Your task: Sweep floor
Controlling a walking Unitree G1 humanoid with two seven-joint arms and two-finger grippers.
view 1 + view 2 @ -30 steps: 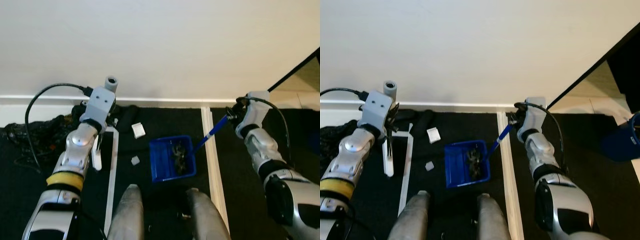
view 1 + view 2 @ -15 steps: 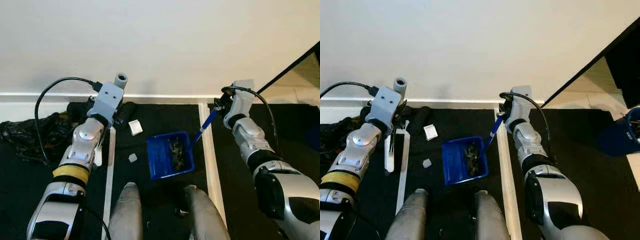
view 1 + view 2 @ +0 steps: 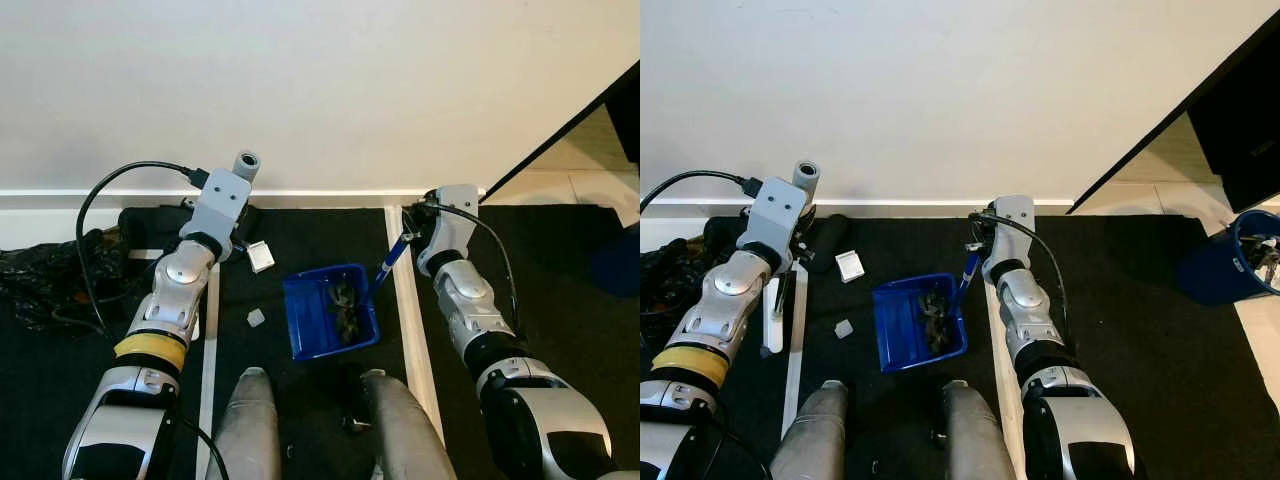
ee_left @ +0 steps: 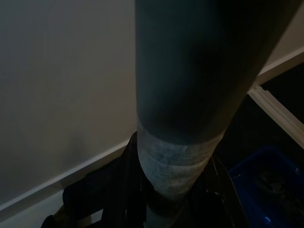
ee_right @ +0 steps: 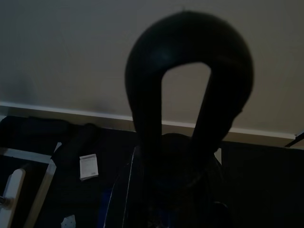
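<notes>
Right gripper point(image 3: 408, 237) clenched on dustpan point(image 3: 331, 311) handle, now drawn in from 2 to 1 o'clock. Left gripper point(image 3: 780, 262) grasps broom; scraps point(image 3: 256, 317) at 11 o'clock still unswept.

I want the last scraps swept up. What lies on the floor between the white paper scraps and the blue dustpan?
Nothing visible does. The small scrap and the larger white scrap lie on bare black mat to the left of the blue dustpan, whose handle the right gripper holds; the left gripper holds the broom.
</notes>
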